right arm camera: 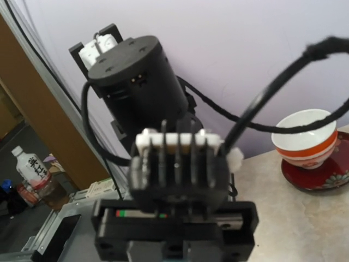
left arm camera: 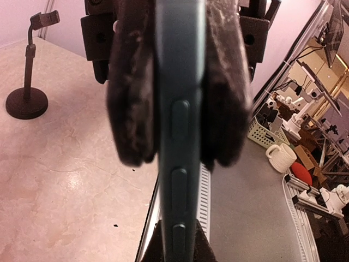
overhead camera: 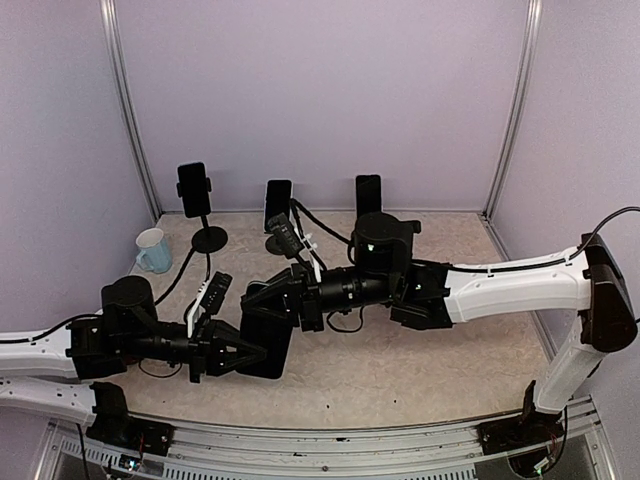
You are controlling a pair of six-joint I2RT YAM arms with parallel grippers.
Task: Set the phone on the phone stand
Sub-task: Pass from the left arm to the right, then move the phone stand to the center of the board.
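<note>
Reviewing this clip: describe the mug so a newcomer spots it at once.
Start at the far left corner of the table. Just left of the round base of the leftmost stand stands the mug. It is pale, while the stands beside it are black.

Three stands [overhead camera: 208,238] [overhead camera: 279,243] [overhead camera: 368,195], one phone [overhead camera: 265,345], one mug [overhead camera: 152,250] and two grippers [overhead camera: 240,357] [overhead camera: 275,300] are counted above the tabletop [overhead camera: 430,350].
</note>
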